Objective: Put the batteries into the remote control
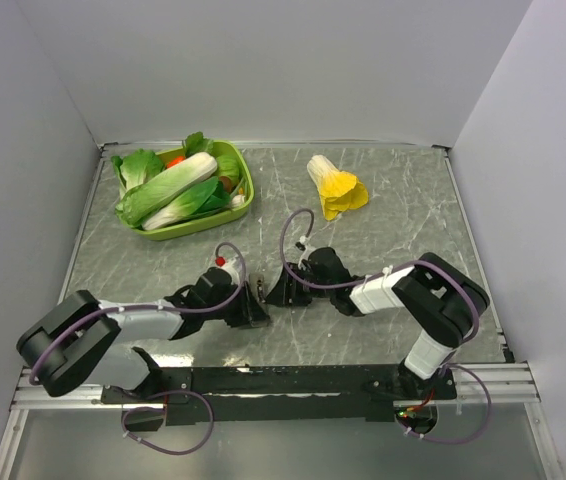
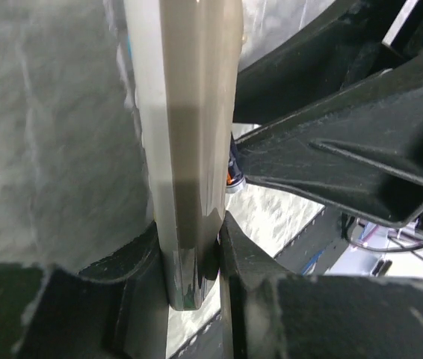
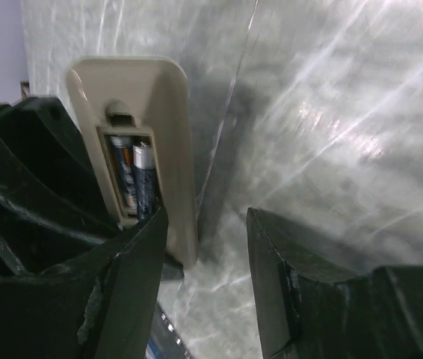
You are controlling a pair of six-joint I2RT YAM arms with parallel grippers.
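The remote control (image 2: 189, 149) stands on its short end, a grey-beige bar, and my left gripper (image 2: 190, 250) is shut on its lower end. In the right wrist view its plain back (image 3: 173, 127) faces the camera with the battery bay uncovered. Two dark batteries (image 3: 135, 183) lie side by side inside the bay. My right gripper (image 3: 208, 250) is open right beside the remote, its left finger (image 3: 133, 277) against the remote's lower corner and only marbled table in the gap. In the top view both grippers, left (image 1: 253, 305) and right (image 1: 283, 290), meet at the table's near middle.
A green basket (image 1: 246, 195) of toy greens stands at the back left. A yellow-and-white toy cabbage (image 1: 335, 187) lies at the back centre. White walls close in the marbled table (image 1: 403, 220) on three sides.
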